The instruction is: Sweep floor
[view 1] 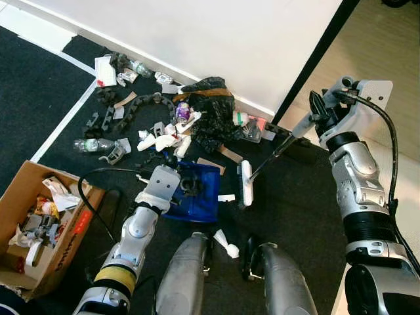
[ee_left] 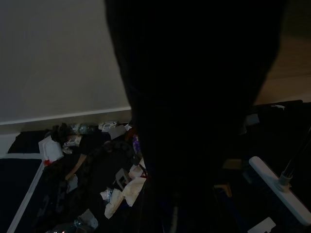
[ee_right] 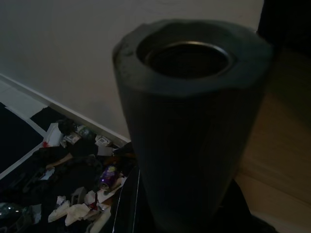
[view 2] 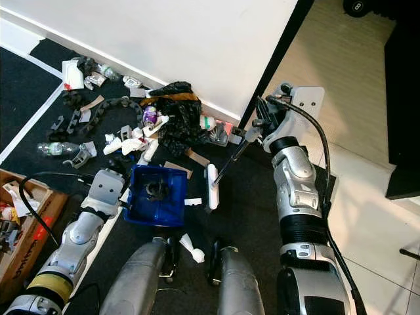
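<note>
**Broom in right grip, dustpan in left, litter heap against the wall**

Right gripper (view 1: pixel 319 118) is closed round the top of the long thin black broom handle (view 1: pixel 275 153); the right wrist view looks straight down the grey hollow end of that handle, clamped between the fingers. The handle slants down to the flat white broom head (view 1: pixel 246 183), which rests on the dark carpet floor (view 1: pixel 295 216) just beside the blue plastic dustpan (view 1: pixel 200 191).

Left gripper (view 1: pixel 186 184) sits well above the dustpan, apparently gripping it; the fingers are hidden round the top of its tall upright handle, so I cannot tell their exact set.

The litter heap (view 1: pixel 177 125) lies along the white wall (view 1: pixel 216 39): crumpled white tissues, a clear plastic bottle (view 1: pixel 92 144), black plastic bits, a black bag. One white scrap (view 1: pixel 226 243) lies loose between the robot's legs. A brown cardboard box (view 1: pixel 39 223) of rubbish stands to the left.

Handling judgement: broom is light and stiff, but held so far from the head it will lever and wander; carpet will drag. Tissues light, flyaway; bottle likely rolls. Dustpan light, apt to slide if pushed against — hold its rear handle firmly.
</note>
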Controlling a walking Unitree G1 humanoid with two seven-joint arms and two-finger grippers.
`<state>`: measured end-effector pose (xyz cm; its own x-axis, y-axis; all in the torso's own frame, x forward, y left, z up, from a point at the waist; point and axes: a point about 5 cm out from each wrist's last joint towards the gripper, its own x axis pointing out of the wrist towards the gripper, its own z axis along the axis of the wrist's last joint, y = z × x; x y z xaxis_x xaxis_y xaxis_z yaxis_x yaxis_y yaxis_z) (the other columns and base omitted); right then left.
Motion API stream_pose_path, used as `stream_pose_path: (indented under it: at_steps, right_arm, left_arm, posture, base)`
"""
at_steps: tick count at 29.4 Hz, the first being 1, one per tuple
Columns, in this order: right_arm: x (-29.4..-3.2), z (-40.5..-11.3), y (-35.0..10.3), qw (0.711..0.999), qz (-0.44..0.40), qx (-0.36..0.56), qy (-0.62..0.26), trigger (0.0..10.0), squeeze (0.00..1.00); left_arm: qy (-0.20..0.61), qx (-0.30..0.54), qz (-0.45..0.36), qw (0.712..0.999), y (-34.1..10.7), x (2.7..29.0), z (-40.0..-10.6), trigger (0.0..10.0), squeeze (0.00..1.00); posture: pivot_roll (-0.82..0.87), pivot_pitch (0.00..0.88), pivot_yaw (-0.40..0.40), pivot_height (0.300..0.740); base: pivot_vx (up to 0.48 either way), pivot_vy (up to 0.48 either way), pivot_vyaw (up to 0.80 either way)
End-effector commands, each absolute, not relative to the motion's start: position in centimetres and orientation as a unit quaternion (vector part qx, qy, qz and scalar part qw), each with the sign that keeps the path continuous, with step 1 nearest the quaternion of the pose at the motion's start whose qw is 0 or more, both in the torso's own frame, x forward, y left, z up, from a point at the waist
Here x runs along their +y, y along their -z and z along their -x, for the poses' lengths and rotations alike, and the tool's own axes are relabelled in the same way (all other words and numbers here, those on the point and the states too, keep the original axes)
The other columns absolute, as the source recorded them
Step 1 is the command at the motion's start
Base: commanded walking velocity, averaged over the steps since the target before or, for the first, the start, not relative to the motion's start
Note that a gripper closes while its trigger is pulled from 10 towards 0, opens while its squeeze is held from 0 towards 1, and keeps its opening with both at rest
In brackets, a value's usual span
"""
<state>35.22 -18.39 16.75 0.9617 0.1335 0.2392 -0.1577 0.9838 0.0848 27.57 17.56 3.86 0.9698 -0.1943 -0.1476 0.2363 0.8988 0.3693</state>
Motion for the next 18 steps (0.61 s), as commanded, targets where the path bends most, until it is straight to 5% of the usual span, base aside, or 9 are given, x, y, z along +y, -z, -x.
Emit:
stream_pose_path:
  at_steps: [1,18]
  right_arm:
    - [-17.8,-35.0,-15.3,0.991,-0.05,-0.099,-0.079,10.0,0.0]
    - [-13.3,-35.2,-13.0,0.983,-0.118,-0.077,-0.12,10.0,0.0]
  left_arm:
    - [0.127,0.13,-0.204,0.962,-1.0,17.7,-25.6,10.0,0.0]
    - [0.128,0.131,-0.205,0.961,-0.9,17.7,-25.4,10.0,0.0]
  posture:
    - [0.14,0.357,-0.024,0.74]
    - [0.15,0.36,-0.022,0.74]
  base:
    - [0.0,0.0,0.0]
    - [0.0,0.0,0.0]
